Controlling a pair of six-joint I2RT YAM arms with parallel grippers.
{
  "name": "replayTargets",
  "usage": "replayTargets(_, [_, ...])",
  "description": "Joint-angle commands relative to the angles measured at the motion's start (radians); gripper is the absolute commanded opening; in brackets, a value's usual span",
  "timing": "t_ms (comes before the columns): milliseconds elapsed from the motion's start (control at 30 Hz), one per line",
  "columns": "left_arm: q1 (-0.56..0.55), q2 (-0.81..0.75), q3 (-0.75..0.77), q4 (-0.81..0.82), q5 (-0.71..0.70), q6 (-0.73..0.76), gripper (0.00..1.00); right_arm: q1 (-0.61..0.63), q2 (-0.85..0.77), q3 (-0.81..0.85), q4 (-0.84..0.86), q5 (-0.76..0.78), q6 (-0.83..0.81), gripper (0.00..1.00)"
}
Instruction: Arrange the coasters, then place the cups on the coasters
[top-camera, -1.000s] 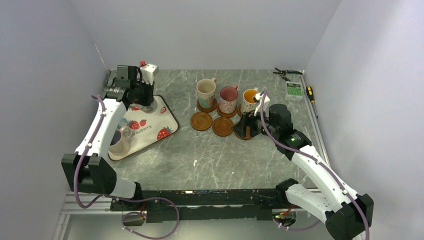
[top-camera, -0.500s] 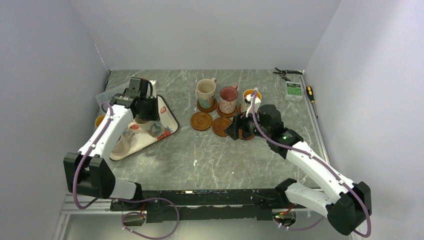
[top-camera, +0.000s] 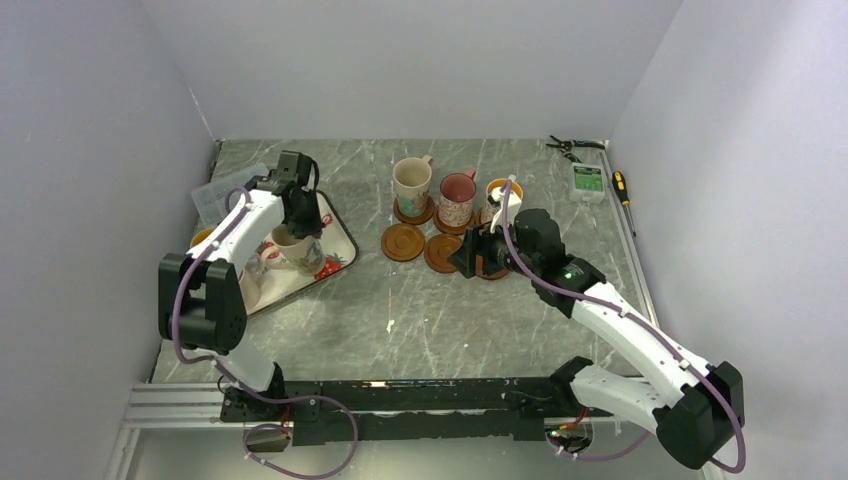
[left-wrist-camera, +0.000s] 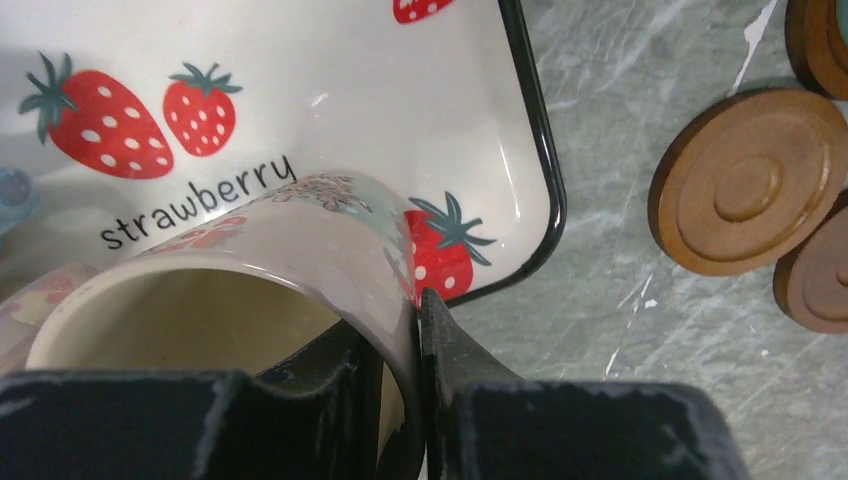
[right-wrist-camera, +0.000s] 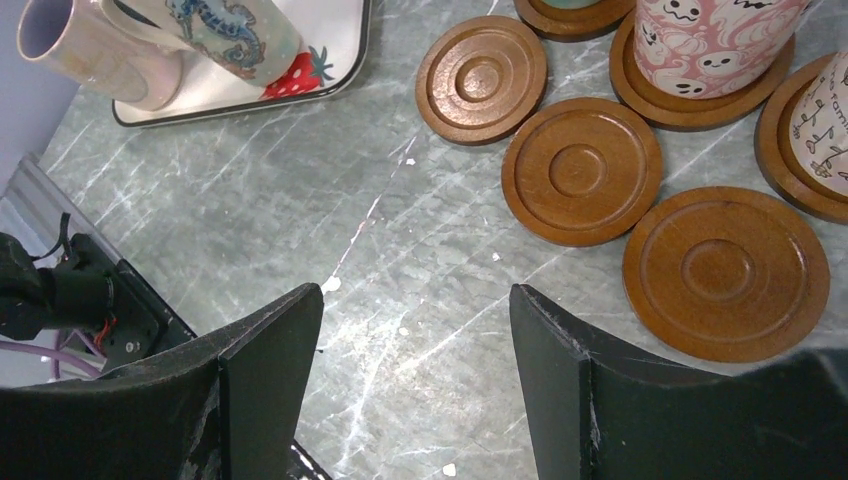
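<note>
My left gripper (left-wrist-camera: 400, 312) is shut on the rim wall of a cream cup (left-wrist-camera: 250, 260) with a printed outside, one finger inside and one outside. It holds the cup tilted over the near right corner of the strawberry tray (top-camera: 340, 222). Three cups (top-camera: 412, 182) (top-camera: 458, 196) (top-camera: 499, 197) stand on the back row of coasters. Three bare coasters (right-wrist-camera: 481, 78) (right-wrist-camera: 582, 170) (right-wrist-camera: 725, 272) lie in front of them. My right gripper (right-wrist-camera: 415, 300) hangs open near the middle and right bare coasters (top-camera: 403, 241), nothing between its fingers.
A lavender-lined cup (right-wrist-camera: 70, 45) lies on the tray beside the held one. An orange rim (top-camera: 200, 238) peeks out left of the tray, behind my left arm. Pliers (top-camera: 572, 146), a small green device (top-camera: 587, 180) and a screwdriver (top-camera: 622, 187) lie at the back right.
My left gripper came forward from the tray's back edge and now carries the cream cup over the tray's near right corner. My right gripper slid left.
</note>
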Motion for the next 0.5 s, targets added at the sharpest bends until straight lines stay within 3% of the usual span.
replayTargets(0, [0.000, 0.017, 0.092, 0.043, -0.034, -0.012, 0.25, 0.008, -0.014, 0.032, -0.003, 0.030, -0.001, 0.73])
replayTargets(200, [0.000, -0.005, 0.114, 0.019, -0.014, 0.054, 0.60, 0.010, -0.031, 0.032, -0.029, 0.049, -0.013, 0.73])
replayTargets(467, [0.003, -0.162, 0.112, -0.023, 0.043, 0.248, 0.70, 0.010, -0.049, 0.029, -0.037, 0.055, -0.016, 0.73])
